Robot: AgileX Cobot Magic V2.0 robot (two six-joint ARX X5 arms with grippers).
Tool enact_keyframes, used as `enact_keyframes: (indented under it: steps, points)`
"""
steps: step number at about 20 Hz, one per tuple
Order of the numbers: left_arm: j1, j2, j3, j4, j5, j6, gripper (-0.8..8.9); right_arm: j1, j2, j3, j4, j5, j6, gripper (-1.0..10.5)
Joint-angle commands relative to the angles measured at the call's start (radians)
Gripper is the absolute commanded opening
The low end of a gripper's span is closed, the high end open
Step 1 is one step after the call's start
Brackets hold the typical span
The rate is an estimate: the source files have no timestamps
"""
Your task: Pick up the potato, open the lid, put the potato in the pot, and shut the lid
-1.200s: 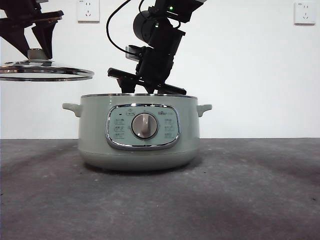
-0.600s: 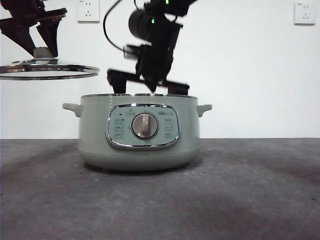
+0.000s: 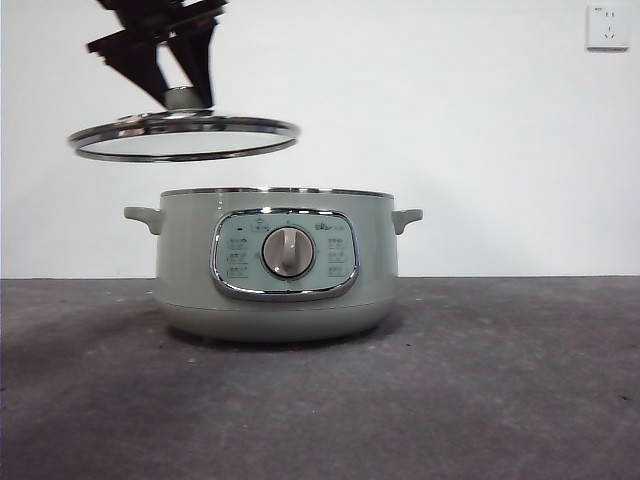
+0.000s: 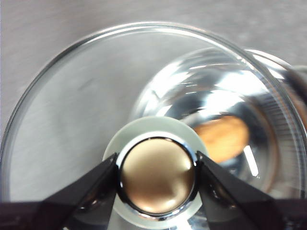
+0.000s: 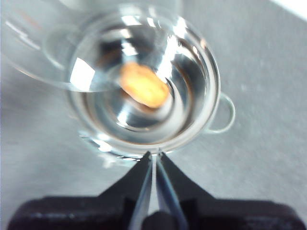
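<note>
Left hand [image 3: 182,88] clamped on the knob of the lid [image 3: 184,137]; lid hangs level in the air, above the pot's left side, not touching the rim. Pot [image 3: 272,262] stands mid-desk, open. Potato [image 5: 143,86] lies on the pot's floor. Right hand [image 5: 154,160] high and clear of the pot, jaws together, empty. Step in hand, by my reading: closing. Next: centre the lid over the rim, lower, release. Desk [image 3: 520,380] dark grey, matte. White wall behind; wall socket [image 3: 609,26] upper right.
</note>
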Motion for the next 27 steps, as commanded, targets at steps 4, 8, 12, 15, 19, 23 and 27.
enact_keyframes:
  steps: [4,8,12,15,19,23,27]
  points:
    - [-0.096,-0.01,0.005,0.025,0.001,-0.028,-0.09,0.049,-0.192,-0.083,-0.021,-0.114,-0.002,0.2]
    - [-0.164,0.021,0.005,0.024,-0.004,-0.031,-0.09,0.066,-0.373,-0.298,-0.021,-0.163,0.025,0.2]
    - [-0.206,0.057,0.005,0.02,-0.081,-0.031,-0.09,0.066,-0.535,-0.502,-0.021,-0.162,0.06,0.2]
    - [-0.216,0.069,0.005,0.027,-0.077,-0.035,-0.09,0.066,-0.629,-0.604,-0.021,-0.162,0.088,0.2]
    - [-0.215,0.102,0.005,0.034,-0.077,-0.039,-0.09,0.066,-0.72,-0.704,-0.021,-0.163,0.114,0.2]
    - [-0.217,0.15,0.004,0.032,-0.077,-0.053,-0.09,0.066,-0.779,-0.773,-0.021,-0.162,0.113,0.2]
    - [-0.223,0.167,0.004,0.054,-0.077,-0.053,-0.09,0.066,-0.803,-0.794,-0.021,-0.162,0.113,0.2]
